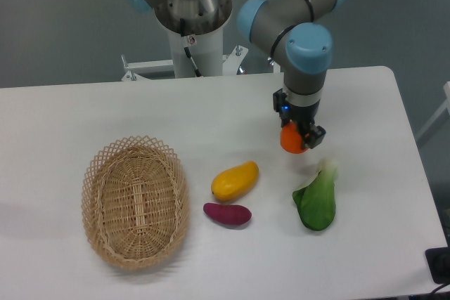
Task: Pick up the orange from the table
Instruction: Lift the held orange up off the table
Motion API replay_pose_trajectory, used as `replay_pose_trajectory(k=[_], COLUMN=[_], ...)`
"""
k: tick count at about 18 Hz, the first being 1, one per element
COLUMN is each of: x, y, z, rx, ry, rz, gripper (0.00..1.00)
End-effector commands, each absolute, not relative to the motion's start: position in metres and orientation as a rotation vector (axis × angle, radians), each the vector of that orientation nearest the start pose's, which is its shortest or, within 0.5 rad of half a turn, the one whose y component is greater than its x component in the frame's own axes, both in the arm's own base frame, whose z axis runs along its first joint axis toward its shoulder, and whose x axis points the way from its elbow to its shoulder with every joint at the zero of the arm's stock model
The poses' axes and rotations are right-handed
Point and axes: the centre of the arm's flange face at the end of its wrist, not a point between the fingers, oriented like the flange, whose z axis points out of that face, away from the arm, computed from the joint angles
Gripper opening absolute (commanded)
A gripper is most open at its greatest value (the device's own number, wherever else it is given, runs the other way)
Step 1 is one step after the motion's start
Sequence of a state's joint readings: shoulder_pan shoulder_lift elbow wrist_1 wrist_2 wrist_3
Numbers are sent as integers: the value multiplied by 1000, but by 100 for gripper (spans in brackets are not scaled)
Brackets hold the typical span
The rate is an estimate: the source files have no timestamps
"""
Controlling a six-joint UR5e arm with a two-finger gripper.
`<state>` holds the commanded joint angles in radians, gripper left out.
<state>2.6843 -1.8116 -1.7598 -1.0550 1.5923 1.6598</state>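
Observation:
The orange (pixel 292 140) is a small round bright-orange fruit at the right middle of the white table (pixel 211 110). My gripper (pixel 298 135) comes straight down over it and its dark fingers sit on either side of the fruit, closed against it. The top of the orange is hidden by the gripper body. I cannot tell whether the orange rests on the table or is just above it.
A woven wicker basket (pixel 135 201) stands at the left front. A yellow-orange mango (pixel 235 180) and a purple sweet potato (pixel 227 213) lie in the middle front. A green leafy bok choy (pixel 316 199) lies just below and right of the gripper.

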Motion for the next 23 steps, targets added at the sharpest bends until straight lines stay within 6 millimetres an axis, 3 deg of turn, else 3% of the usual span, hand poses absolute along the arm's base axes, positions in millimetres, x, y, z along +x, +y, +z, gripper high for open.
replay_pose_trajectory(k=[3,5,23], x=[-466,-471,-472], y=[369,371,370], z=[347,354,353], rx=[-3039,-3040,-3039], ry=[833,833,826], rz=[84,62,64], gripper=[49,49,49])
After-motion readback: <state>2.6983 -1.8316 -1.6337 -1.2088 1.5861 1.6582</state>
